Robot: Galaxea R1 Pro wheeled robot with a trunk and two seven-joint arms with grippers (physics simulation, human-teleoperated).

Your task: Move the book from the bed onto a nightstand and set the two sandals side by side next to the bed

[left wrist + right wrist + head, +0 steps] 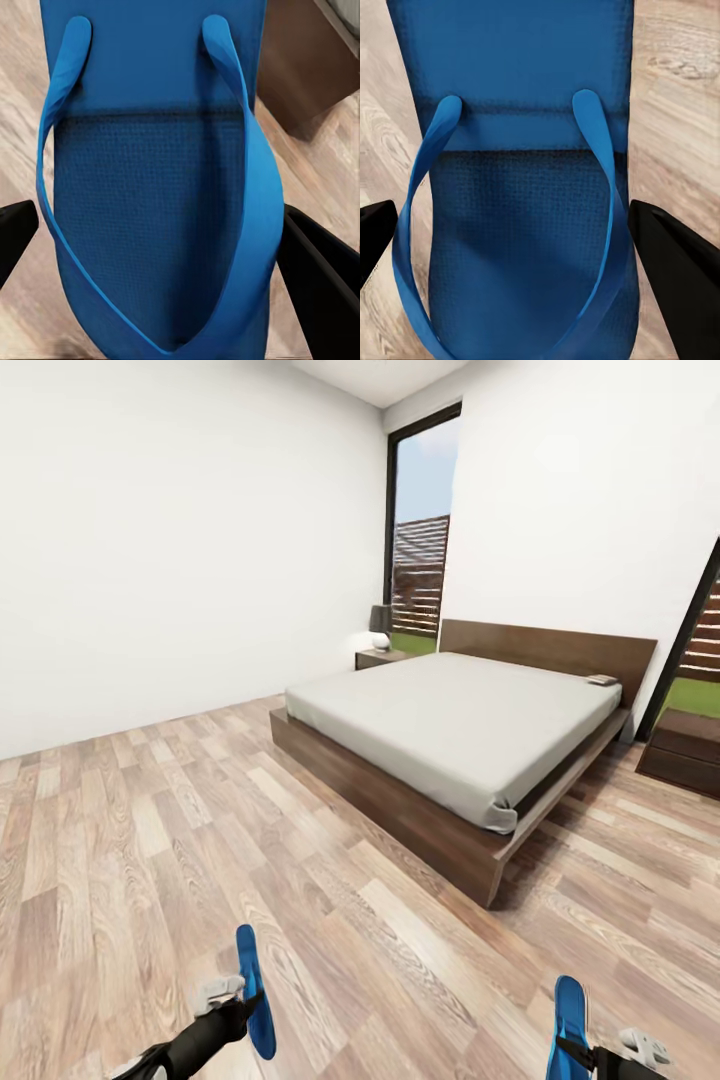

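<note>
Fingers (pixel 315 262) of left gripper (pixel 235 1000) clamped on one blue sandal (pixel 255 992), right gripper (pixel 600 1050) likewise on the other sandal (pixel 570 1028), both carried above the plank floor (pixel 150 840) short of the bed (pixel 450 730); probably light, flexible, best pinched across the sole.

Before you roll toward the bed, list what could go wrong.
1. Each tool, left and right, pinches a sandal (left sandal, right sandal) by its edges only; either might slip during driving.
2. The bed frame's low corner juts toward the path and could catch the base.
3. The book lies far across the mattress, likely a long reach.
</note>
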